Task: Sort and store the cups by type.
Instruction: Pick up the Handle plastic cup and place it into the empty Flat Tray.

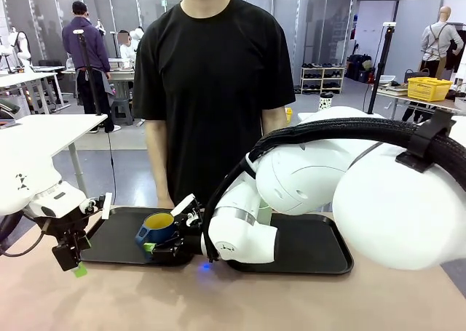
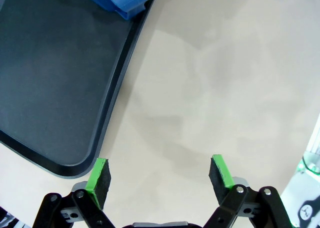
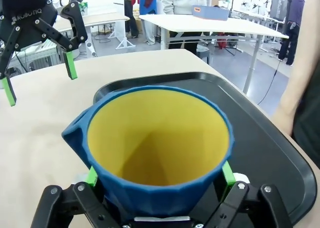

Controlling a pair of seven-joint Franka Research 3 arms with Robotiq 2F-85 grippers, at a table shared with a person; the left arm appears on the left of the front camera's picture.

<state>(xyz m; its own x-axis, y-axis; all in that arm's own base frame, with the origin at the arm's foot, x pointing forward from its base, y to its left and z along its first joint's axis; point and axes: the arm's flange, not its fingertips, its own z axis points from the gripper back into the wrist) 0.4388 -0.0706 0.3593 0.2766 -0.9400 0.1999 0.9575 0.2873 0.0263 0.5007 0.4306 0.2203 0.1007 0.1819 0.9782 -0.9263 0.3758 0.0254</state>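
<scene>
Since the mug is already sitting down on the tray, here's how it looks, nearest stuff first:

Left gripper point(image 1: 79, 262): hanging over the bare surface point(image 1: 240, 302) at about 8 o'clock from the mug, just off the tray's rounded corner. Jaws wide apart, nothing in them; green pads point(image 2: 97, 180) clean.

Right gripper point(image 1: 169, 249): reached across the middle, low at the mug. In its wrist view the fingers sit on either side of the mug body with the pads right at the wall. Jaws look spread as wide as they go, so I'd call it let go rather than gripping, but can't rule out light contact.

Blue mug point(image 3: 160, 153): on the left black tray point(image 1: 116, 251), near its front edge. Dark blue outside, matte yellow inside, faceted walls flaring toward the rim, chunky handle at roughly 9 o'clock in the right wrist view.

Handling guess: looks like rigid plastic, light, not fragile. Facets should give pads decent purchase; pinch across the body low down or take the handle.

Right black tray point(image 1: 320, 251): smooth, raised rim, sits at 3 o'clock from the mug.

Person point(image 1: 211, 84): standing at 12 o'clock, black tee, arms down.
</scene>
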